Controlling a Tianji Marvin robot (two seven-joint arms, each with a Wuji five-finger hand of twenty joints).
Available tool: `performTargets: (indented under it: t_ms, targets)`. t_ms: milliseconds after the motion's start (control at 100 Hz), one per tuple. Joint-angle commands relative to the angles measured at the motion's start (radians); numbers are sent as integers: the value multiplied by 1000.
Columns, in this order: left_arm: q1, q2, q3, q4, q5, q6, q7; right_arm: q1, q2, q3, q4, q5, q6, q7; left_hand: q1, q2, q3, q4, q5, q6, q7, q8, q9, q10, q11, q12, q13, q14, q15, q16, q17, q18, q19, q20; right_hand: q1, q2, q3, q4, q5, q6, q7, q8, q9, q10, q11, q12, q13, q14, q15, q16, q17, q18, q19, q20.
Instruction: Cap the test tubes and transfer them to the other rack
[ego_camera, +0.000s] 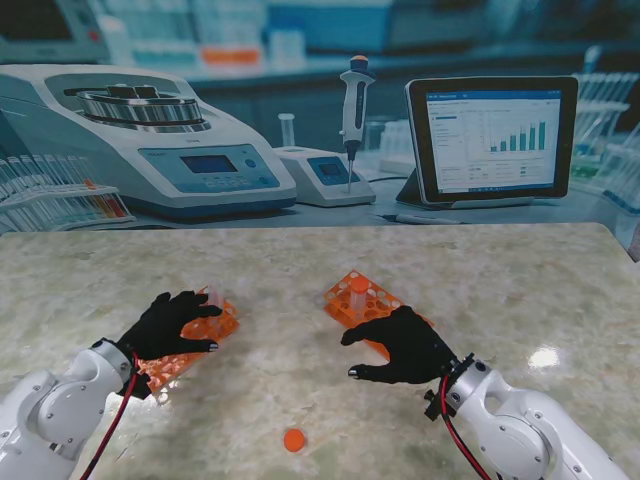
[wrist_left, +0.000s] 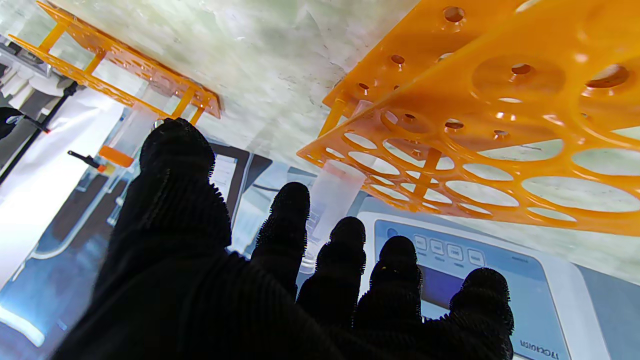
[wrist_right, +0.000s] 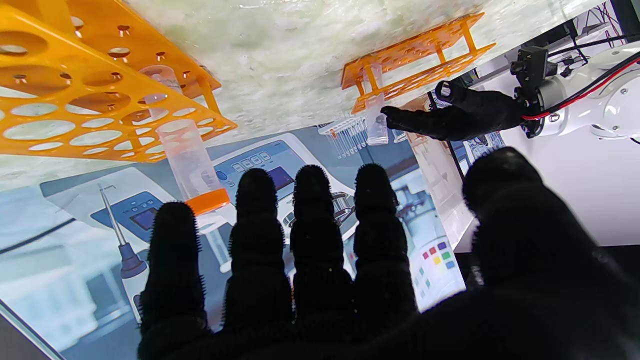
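Left hand hovers over one rack; two racks, two tubes.

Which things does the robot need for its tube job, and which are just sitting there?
For the job:
left rack
right rack
capped tube
uncapped tube
loose cap

Just there:
backdrop picture of lab machines, a pipette and a tablet
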Motion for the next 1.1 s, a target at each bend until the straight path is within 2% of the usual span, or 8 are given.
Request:
performTargets:
  t_ms: [0, 150, 280, 490, 570, 830, 990, 1090]
  targets:
    - [-10, -6, 10, 17, -10, 6, 5, -7, 0, -4, -4, 2, -1, 6, -24, 14, 7, 0, -22, -5, -22, -13, -29, -7, -16, -21, -35, 2, -13, -17, -16, 1, -58, -31, -29, 22, -15, 21, -21, -1, -2, 1, -6, -23, -10, 1, -21, -22, -11, -12, -17, 23, 1, -21]
    - [-20, -6, 24, 33, -15, 17, 6, -6, 0, -5, -5, 3, -1, 6, -20, 14, 7, 0, -23, -8, -21, -13, -30, -8, -16, -21, -34, 3, -13, -17, -16, 1, -58, -32, -29, 22, -15, 21, -21, -1, -2, 1, -5, -22, -9, 1, -20, -22, -11, -12, -17, 22, 1, -22]
    - [-21, -8, 29, 44, -21, 14, 16, -5, 0, -7, -4, 3, 0, 7, -17, 16, 7, 0, -24, -35, -17, -11, -26, -12, -14, -20, -32, 1, -12, -17, -16, 2, -58, -32, -29, 24, -15, 22, -22, -1, -2, 1, -6, -22, -9, 1, -20, -22, -11, -12, -18, 23, 0, -22]
    - [-21, -11, 39, 53, -52, 12, 14, -3, 0, -12, -4, 3, 0, 8, -2, 72, 13, -1, -25, -140, 10, 1, -23, -33, -8, -17, -31, -8, -11, -15, -16, -3, -58, -33, -30, 24, -16, 21, -21, -4, -1, 2, -6, -21, -9, 1, -20, -24, -11, -12, -19, 23, 0, -22]
    - [-22, -11, 43, 55, -67, 16, 10, -2, 1, -13, -4, 4, 1, 10, 26, 115, 8, -3, -14, -202, 40, 16, -23, -53, -2, -15, -31, -17, -11, -14, -15, -12, -61, -40, -30, 26, -17, 21, -21, -1, -1, 2, -6, -21, -10, 1, -21, -23, -12, -12, -18, 22, 0, -22]
    - [-12, -15, 46, 49, -83, 30, 14, 0, 1, -17, -4, 6, 3, 14, 147, 196, -4, -8, 45, -319, 143, 78, -4, -103, 23, -1, -16, -33, -7, -10, -11, -27, -62, -61, -29, 31, -18, 22, -20, -2, -1, 2, -6, -22, -10, 0, -21, -22, -11, -12, -18, 22, 0, -22]
    - [-12, -18, 51, 56, -93, 33, 28, 2, 2, -20, -3, 8, 5, 17, 224, 226, -4, -8, 103, -364, 197, 119, 11, -138, 38, 8, -1, -42, -4, -7, -10, -34, -60, -61, -29, 34, -20, 22, -19, 0, -1, 2, -6, -21, -9, 1, -21, -22, -11, -12, -19, 22, 0, -22]
    - [-10, -20, 51, 56, -94, 35, 35, 4, 2, -22, -2, 9, 6, 19, 236, 227, -7, -7, 110, -356, 205, 121, 13, -146, 44, 12, 6, -42, -2, -6, -10, -35, -59, -61, -28, 34, -21, 22, -21, -3, -1, 2, -5, -22, -9, 1, -21, -22, -11, -12, -19, 21, 0, -22]
